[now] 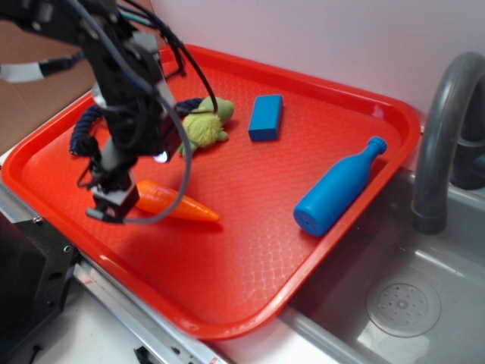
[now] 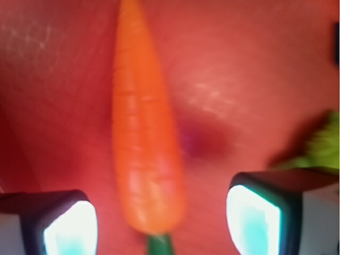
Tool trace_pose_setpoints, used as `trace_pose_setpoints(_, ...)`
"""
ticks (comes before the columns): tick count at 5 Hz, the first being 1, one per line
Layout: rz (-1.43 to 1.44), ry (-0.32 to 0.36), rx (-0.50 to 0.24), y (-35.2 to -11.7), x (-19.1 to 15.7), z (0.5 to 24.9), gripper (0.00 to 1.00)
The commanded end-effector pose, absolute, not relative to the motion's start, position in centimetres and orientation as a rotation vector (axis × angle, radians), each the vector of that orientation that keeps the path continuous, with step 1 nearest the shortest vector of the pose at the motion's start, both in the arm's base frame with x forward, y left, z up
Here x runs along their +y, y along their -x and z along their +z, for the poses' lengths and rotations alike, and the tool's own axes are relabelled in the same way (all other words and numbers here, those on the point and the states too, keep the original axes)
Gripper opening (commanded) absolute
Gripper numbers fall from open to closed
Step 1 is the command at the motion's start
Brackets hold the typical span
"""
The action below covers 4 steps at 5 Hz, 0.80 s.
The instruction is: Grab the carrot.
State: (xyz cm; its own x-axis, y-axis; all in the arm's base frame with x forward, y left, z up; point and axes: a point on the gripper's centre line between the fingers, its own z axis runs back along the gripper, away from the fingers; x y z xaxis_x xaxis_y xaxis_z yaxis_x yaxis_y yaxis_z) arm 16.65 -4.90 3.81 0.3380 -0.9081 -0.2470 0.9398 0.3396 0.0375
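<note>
My gripper (image 2: 159,220) hung low over the carrot (image 2: 144,138), fingers (image 2: 254,220) spread to either side of its thick, leafy end and not touching it. The wrist view alone showed that gap: the orange body ran straight away from me between the two pads, its green stub at the bottom edge, with a blurred patch of yellow-green to the carrot's right. The exterior view hid the stub behind my gripper (image 1: 115,203) but showed the rest. There the carrot (image 1: 176,202) lay flat on the red tray (image 1: 250,280), near its front-left rim, tip pointing away from my arm toward the tray's middle. My arm reached in from the upper left, wrist bent steeply down, cables looping over the carrot. Just beyond the carrot sat the plush toy (image 1: 204,121), farther back the blue block (image 1: 266,117), and well off to the carrot's right the blue bottle (image 1: 337,189), lying on its side, with the sink (image 1: 402,303) past the tray's edge.
</note>
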Motion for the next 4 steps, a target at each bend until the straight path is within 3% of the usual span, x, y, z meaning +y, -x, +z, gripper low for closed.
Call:
trace_pose_setpoints(1,-1.165,-0.259,0.26,-16.4,-5.0,0.9,0.73)
trace_pose_setpoints(2,-1.144,-0.273,0.265,-16.6,-5.1,0.7,0.0)
trace_pose_setpoints(3,-1.108,-0.261,0.255,-16.7,-5.0,1.2,0.0)
trace_pose_setpoints(4,-0.865,-0.182,0.247,-17.5,-4.8,5.8,0.0)
